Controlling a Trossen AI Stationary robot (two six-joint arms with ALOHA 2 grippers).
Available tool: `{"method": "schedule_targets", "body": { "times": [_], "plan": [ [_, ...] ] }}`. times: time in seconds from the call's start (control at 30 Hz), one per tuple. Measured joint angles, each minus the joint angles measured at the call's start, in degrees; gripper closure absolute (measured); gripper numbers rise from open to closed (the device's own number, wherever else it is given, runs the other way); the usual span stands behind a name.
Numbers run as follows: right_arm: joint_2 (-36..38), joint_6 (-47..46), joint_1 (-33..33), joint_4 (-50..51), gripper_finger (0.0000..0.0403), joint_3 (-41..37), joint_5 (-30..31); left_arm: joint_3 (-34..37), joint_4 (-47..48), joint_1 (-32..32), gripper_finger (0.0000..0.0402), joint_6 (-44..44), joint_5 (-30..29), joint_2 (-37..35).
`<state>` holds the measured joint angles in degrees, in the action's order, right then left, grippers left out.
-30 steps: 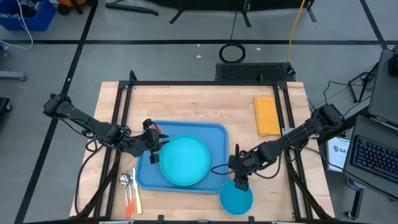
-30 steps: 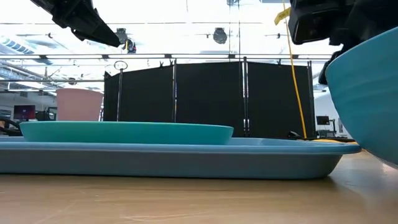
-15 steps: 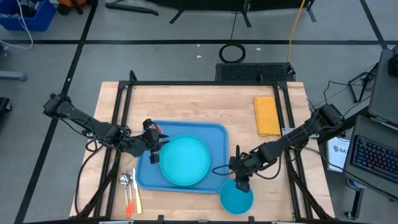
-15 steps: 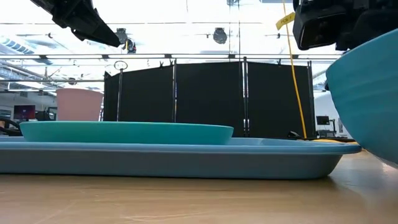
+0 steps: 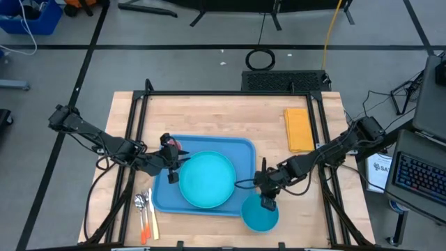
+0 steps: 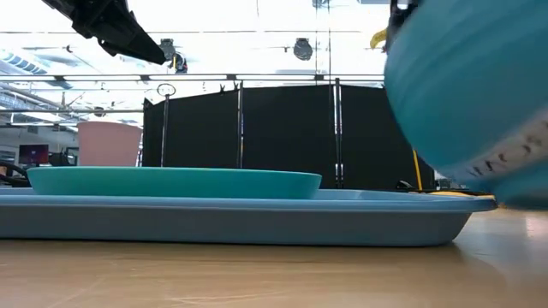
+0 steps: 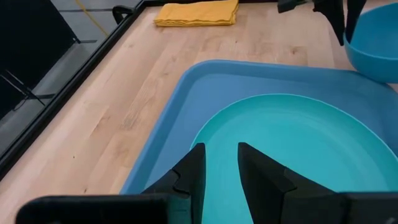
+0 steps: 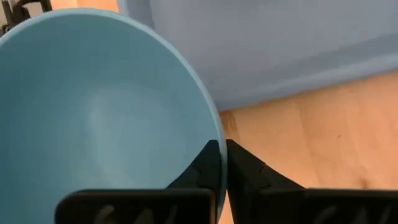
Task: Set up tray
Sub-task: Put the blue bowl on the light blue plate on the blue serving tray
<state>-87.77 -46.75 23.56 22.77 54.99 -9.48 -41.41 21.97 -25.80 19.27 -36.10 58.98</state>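
The blue tray (image 5: 240, 146) lies in the middle of the table with a round cyan plate (image 5: 207, 179) resting flat on it. A small blue bowl (image 5: 259, 214) is just off the tray's near right corner, and my right gripper (image 5: 265, 202) is shut on it. In the low view the bowl (image 6: 471, 85) hangs tilted above the table. My left gripper (image 7: 221, 168) hovers over the plate's left side (image 7: 298, 143), its fingers apart with nothing between them. My right gripper pinches the bowl's rim (image 8: 219, 134) on the side toward the tray, one finger (image 8: 208, 165) inside the bowl and the other (image 8: 245, 171) outside. The fingers slant down from the table's right. The bowl is tilted and off the table, its underside (image 6: 514, 158) showing.
A folded yellow cloth (image 5: 299, 130) lies at the far right of the table. Cutlery with orange handles (image 5: 145, 209) lies near the front edge, left of the tray. Bare wood shows to the right of the tray, and black frame rails run along the table's sides.
My right gripper has taken hold of the bowl's rim and moved slightly toward the tray. The bowl, which stood on the table, is now raised and tipped, and has shifted a little toward the table's left and far side.
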Motion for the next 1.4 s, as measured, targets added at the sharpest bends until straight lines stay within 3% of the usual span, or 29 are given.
{"method": "schedule_targets", "body": {
  "times": [0.27, 0.43, 0.73, 0.9, 1.27, 1.4],
  "plan": [
    [0.0, 8.29, -4.24, -0.03, 0.04, 6.02, 1.05, 0.0, -0.01, 0.0, 0.0304, 0.0, 0.0, 0.0],
    [0.02, 15.02, -7.92, 2.26, 0.0401, 10.57, 5.41, 0.0, -0.01, 0.0, 0.0304, -0.22, 0.02, 0.0],
    [-1.17, 23.26, -15.5, 3.73, 0.0402, 16.16, 5.16, 0.0, 0.01, 0.0, 0.0304, -0.33, 0.02, 0.0],
    [-7.98, 27.51, -18.0, 5.68, 0.0402, 23.57, 2.77, 0.0, -0.13, 0.0, 0.0304, -0.37, 0.0, 0.0],
    [-29.42, 38.08, -21.43, 23.39, 0.0402, 50.21, 1.69, 0.0, 0.47, -0.08, 0.0304, -0.59, 0.59, 0.0],
    [-33.68, 39.19, -22.33, 23.91, 0.0402, 55.97, 0.18, 0.0, 0.9, -0.84, 0.0304, -0.64, 1.55, 0.0]
  ]
}}
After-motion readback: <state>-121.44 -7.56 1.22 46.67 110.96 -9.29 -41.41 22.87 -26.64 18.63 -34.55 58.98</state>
